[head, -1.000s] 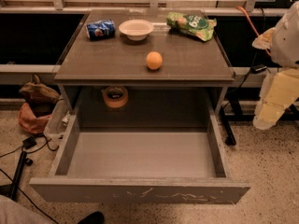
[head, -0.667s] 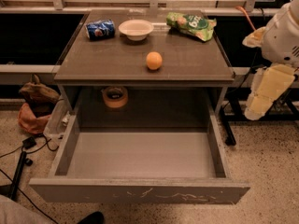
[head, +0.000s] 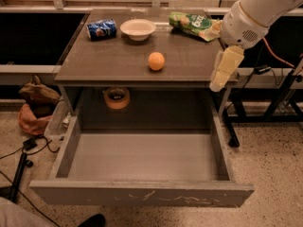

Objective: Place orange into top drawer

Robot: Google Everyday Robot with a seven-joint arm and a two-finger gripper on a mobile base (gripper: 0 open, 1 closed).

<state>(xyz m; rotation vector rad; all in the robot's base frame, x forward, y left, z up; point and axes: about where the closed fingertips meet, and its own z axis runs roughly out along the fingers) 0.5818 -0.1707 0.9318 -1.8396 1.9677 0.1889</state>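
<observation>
Left of the table (head: 113, 63), a brown bag (head: 35, 110) and cables (head: 23, 150) lie on the speckled floor (head: 270, 164). Along the table's far edge sit a blue can (head: 101, 29) on its side, a white bowl (head: 138, 29) and a green snack bag (head: 194, 23). The orange (head: 156, 61) rests mid-table; being round, it shows no long axis or heading. Under the table top we see a tan tape roll (head: 117, 97). The top drawer (head: 142, 157) stands pulled out before the table. The gripper (head: 226, 70) hangs at the table's right edge, pointing down; it is open.
</observation>
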